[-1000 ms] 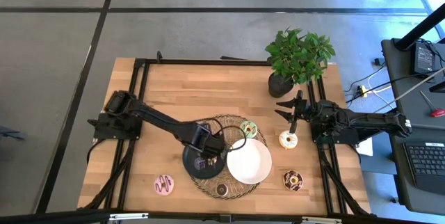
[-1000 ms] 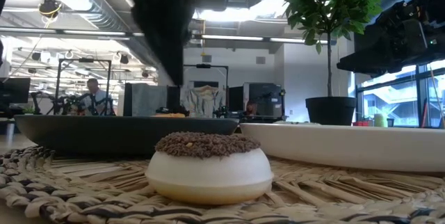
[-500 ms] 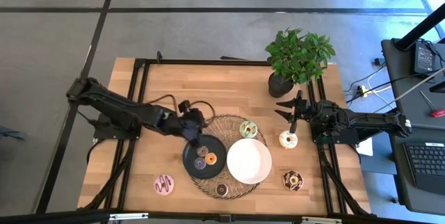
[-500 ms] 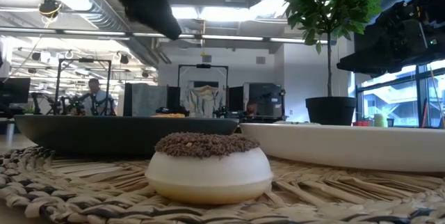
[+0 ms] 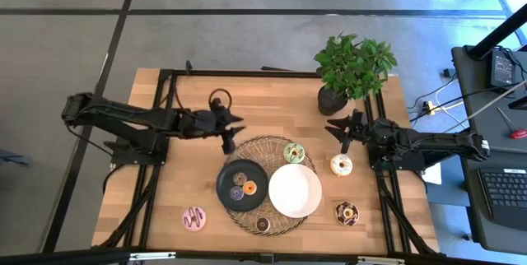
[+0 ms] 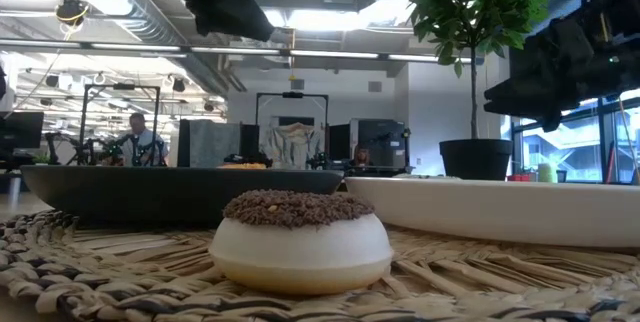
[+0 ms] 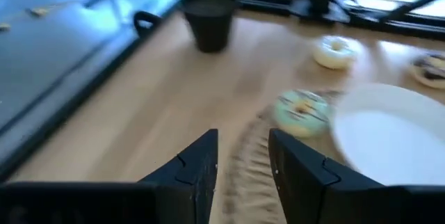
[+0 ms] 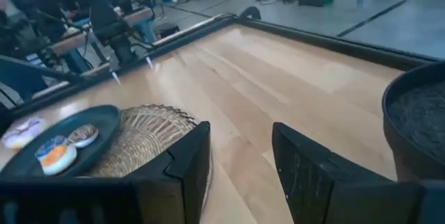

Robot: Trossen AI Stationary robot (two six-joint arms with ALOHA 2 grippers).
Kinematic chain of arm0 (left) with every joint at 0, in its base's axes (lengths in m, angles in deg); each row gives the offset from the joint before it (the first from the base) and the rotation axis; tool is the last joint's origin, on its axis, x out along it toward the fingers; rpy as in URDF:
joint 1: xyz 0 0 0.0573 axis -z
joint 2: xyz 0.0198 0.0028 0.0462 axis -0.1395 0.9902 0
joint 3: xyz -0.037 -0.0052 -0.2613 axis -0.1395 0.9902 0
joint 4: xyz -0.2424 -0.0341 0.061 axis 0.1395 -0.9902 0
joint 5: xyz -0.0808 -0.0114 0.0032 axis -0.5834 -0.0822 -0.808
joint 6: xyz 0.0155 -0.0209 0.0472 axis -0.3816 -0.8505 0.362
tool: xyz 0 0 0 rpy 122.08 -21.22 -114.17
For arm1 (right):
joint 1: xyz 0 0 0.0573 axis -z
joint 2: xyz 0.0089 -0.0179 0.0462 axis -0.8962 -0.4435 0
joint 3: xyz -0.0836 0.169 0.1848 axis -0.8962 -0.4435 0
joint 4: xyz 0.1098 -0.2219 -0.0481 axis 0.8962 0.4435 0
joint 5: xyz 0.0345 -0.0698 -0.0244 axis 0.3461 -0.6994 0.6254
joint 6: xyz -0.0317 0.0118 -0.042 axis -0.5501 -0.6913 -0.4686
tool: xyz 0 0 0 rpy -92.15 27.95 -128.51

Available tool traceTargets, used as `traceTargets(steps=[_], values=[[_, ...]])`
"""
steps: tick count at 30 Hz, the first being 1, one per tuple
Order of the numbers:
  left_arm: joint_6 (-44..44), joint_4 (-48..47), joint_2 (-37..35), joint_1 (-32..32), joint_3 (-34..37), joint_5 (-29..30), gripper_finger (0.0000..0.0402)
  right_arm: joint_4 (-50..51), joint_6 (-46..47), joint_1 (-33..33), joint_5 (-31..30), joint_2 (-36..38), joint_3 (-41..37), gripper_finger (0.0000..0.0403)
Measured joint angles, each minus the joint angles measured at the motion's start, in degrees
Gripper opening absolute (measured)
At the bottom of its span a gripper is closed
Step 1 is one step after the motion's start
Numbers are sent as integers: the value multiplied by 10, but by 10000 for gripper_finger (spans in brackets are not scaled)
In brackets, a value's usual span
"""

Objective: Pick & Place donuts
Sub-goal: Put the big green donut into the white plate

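Wooden table (image 5: 272, 104): left end effector (image 5: 228, 132) and right end effector (image 5: 344, 129) both parted, empty.

A woven mat (image 5: 265, 184) lies mid-table, with a dark plate (image 5: 242, 185) on its left half and a white plate (image 5: 295, 191) on its right. Three donuts (image 5: 244, 189) sit in the dark plate; another (image 5: 294, 152) rests on the mat's far edge. A potted plant (image 5: 352, 69) stands at the table's far right.

Even overhead light, soft shadows; ceiling strips glare brightly in the low view, and both wrist views smear.
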Motion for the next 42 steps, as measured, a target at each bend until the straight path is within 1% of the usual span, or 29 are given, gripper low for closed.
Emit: traceTargets(steps=[2, 5, 6, 7, 9, 10, 12, 13, 15, 16, 18, 20, 21, 25, 27, 31, 37, 42], values=[[-12, 0, -4, -7, 0, 5, 122, -1, -23, 0, 0, -12, 0, 157], [-26, -1, -3, -11, 0, -1, 120, -2, -110, 0, -5, -34, 0, 157], [-27, 1, 0, -11, 0, -13, 120, -1, -137, 0, -9, -42, 0, 157], [-24, 3, 4, -10, 0, -36, 120, -2, -160, 0, -11, -50, 0, 157], [8, 17, 13, -3, 5, -92, 121, -7, -196, 0, -11, -66, 0, 157], [28, 54, 17, 2, 14, -127, 122, -16, -202, 0, -11, -74, 0, 157], [48, 173, 23, 10, 44, -200, 123, -51, -184, 0, -6, -89, 2, 157], [52, 226, 23, 12, 57, -244, 124, -53, -170, 0, 8, -96, 11, 157], [52, 317, 20, 11, 85, -330, 125, -39, -156, -2, 55, -112, 37, 157], [52, 347, 15, 11, 101, -361, 125, -24, -149, -4, 80, -122, 52, 157], [54, 400, 8, 13, 130, -396, 124, 5, -131, -10, 99, -146, 78, 157], [60, 434, 2, 19, 156, -397, 123, 29, -120, -15, 100, -174, 104, 157], [60, 446, 1, 20, 168, -386, 122, 38, -118, -17, 100, -191, 115, 157], [48, 478, 1, 21, 194, -311, 121, 48, -116, -29, 116, -270, 158, 157], [45, 476, 1, 21, 201, -276, 121, 44, -115, -32, 121, -315, 176, 157], [44, 475, 1, 21, 204, -232, 122, 31, -103, -32, 121, -412, 209, 157], [43, 478, 1, 21, 204, -224, 118, 21, -104, -41, 121, -547, 259, 157], [43, 479, 1, 21, 203, -221, 120, 18, -90, -50, 121, -637, 302, 157]])
